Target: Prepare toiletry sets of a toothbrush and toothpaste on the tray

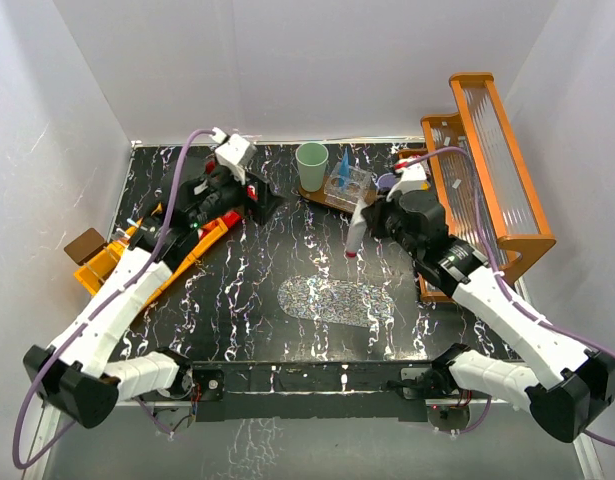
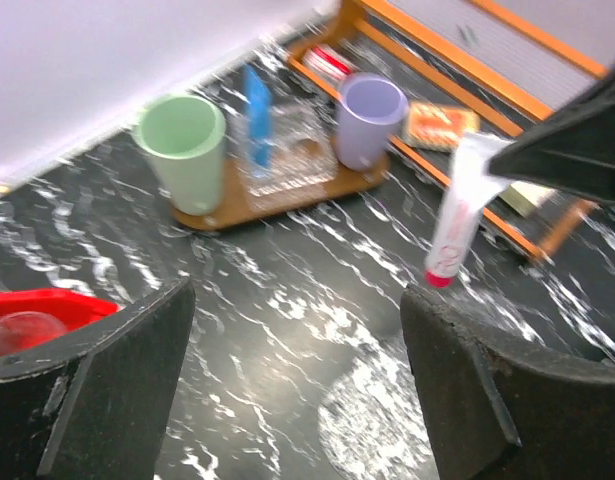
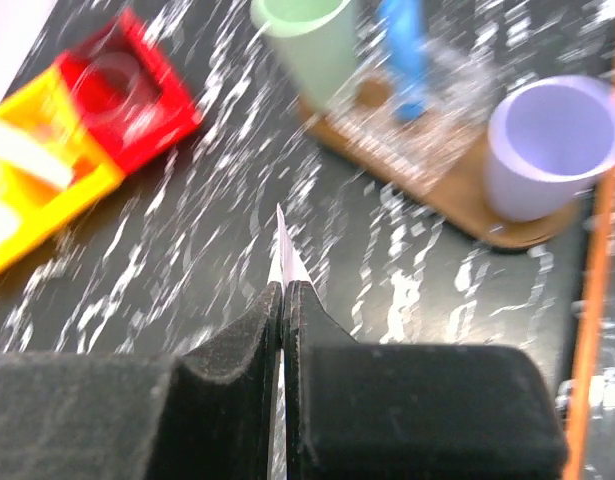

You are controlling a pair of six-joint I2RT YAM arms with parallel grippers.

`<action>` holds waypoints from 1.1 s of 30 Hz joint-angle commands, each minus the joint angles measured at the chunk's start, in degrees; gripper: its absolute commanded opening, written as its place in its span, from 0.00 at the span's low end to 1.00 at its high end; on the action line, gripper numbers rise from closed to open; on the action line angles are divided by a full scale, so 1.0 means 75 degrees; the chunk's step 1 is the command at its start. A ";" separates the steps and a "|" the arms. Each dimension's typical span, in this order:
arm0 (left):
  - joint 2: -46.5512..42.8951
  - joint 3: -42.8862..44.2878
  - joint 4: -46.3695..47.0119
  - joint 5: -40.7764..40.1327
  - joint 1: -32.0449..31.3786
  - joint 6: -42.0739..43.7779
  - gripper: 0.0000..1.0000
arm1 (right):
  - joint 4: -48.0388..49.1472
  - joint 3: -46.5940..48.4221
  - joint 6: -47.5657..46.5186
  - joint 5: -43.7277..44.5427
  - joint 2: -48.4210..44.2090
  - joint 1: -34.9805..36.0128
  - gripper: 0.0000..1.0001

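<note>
The toothpaste tube (image 2: 455, 215) hung cap-down, pinched by the closed right gripper (image 3: 284, 300), at about five o'clock from the tray (image 2: 287, 200). The left gripper (image 2: 297, 295) gaped wide, apparently holding nothing.

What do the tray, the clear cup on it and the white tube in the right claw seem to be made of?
Tray: probably wood, warm brown and matte. Clear cup: glass or clear plastic, since the tray shows through it; the blur leaves this open. White tube: likely soft plastic, smooth and slightly glossy, with a flat crimped end and a red cap.
</note>
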 commanded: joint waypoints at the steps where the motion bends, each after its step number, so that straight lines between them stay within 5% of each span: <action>1: -0.0928 -0.0807 0.1528 -0.2142 -0.0015 0.0225 0.84 | 0.2587 -0.0202 -0.0122 0.3135 -0.0139 -0.0001 0.00; 12: -0.2033 -0.2343 0.2277 -0.4169 0.0044 0.0623 0.88 | 0.6344 0.0612 -0.2440 0.4037 0.2164 -0.0243 0.00; 33: -0.2211 -0.2516 0.2358 -0.4140 0.0096 0.0852 0.93 | 0.7557 0.1557 -0.3162 0.3835 0.4217 -0.0401 0.00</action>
